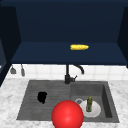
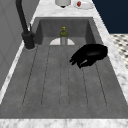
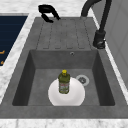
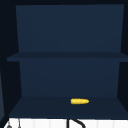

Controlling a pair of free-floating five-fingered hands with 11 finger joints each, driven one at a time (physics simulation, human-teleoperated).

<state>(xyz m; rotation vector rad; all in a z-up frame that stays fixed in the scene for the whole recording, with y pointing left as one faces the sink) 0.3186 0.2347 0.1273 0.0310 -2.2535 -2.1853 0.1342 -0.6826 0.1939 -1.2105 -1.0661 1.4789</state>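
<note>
While one left hand hovers, one bottle apparently stands upright.

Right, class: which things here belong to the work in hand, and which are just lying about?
In hand: left hand over the draining board; nearest, bottle on white plate.
Lying about: corn cob on shelf, tap, red ball.

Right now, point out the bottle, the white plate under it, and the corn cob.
bottle (image 3: pixel 64 84): right side view, on its label.
white plate (image 3: pixel 75 96): right side view, bare rim right of the bottle.
corn cob (image 4: pixel 79 101): upper view, middle of the cob on the cabinet's lowest shelf.
</note>
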